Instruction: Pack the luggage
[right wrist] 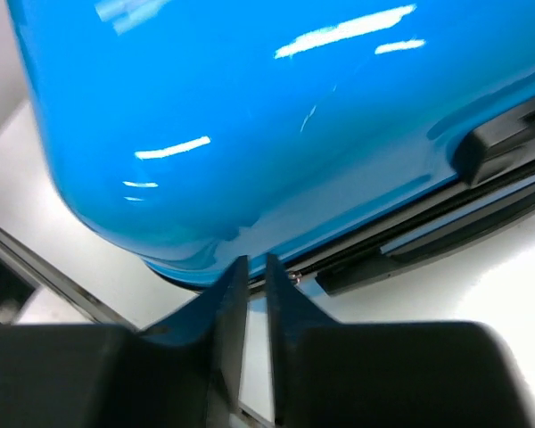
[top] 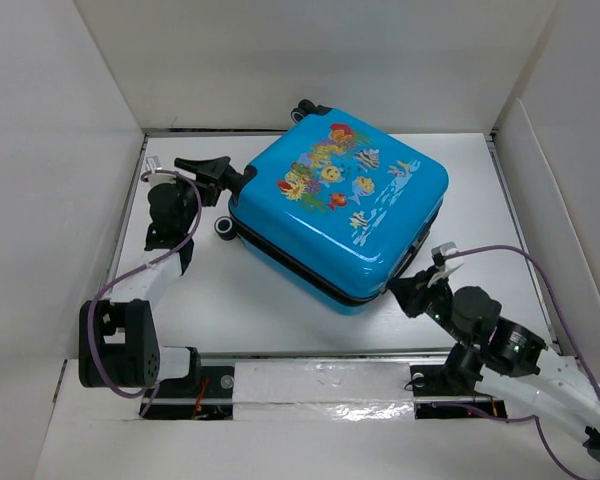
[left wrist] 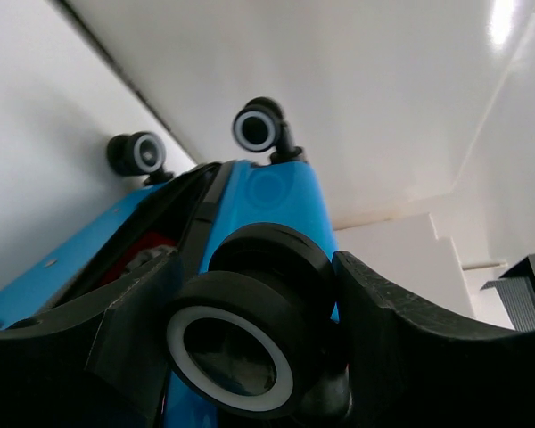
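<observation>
Shows a bright-blue suitcase (top: 340, 215) lying flat on the white surface (top: 250, 310), fish and coral print (top: 335, 178) facing up. Sits at a slant, toward the far wall (top: 310, 60) and about midway between the side walls. Looks shut from above, with a black seam (top: 298, 268) running round the edge. From the left wrist, though, reveals a dark gap between the two shells, with something red (left wrist: 141, 252) inside, too blurred to name.

Finds the left jaws at the suitcase's left corner, spread wide and set around a wheel (left wrist: 234, 355) there, black with a pale ring. Puts one of the fingers (left wrist: 129, 312) on each side of that wheel, seemingly pressed against it. Shows two more wheels (left wrist: 259, 127) beyond, at the far end of the shell. From above, picks out a further wheel (top: 223, 228) low on the same side, just beside the left arm (top: 170, 215).

Finds the right jaws at the suitcase's near right corner, tips up against the lower edge by the black seam. Leaves only a thin slit between those fingers (right wrist: 227, 312); cannot tell whether anything thin is pinched there. Shows a black handle (right wrist: 508, 134) on the side of the shell, a little way along from the tips.
</observation>
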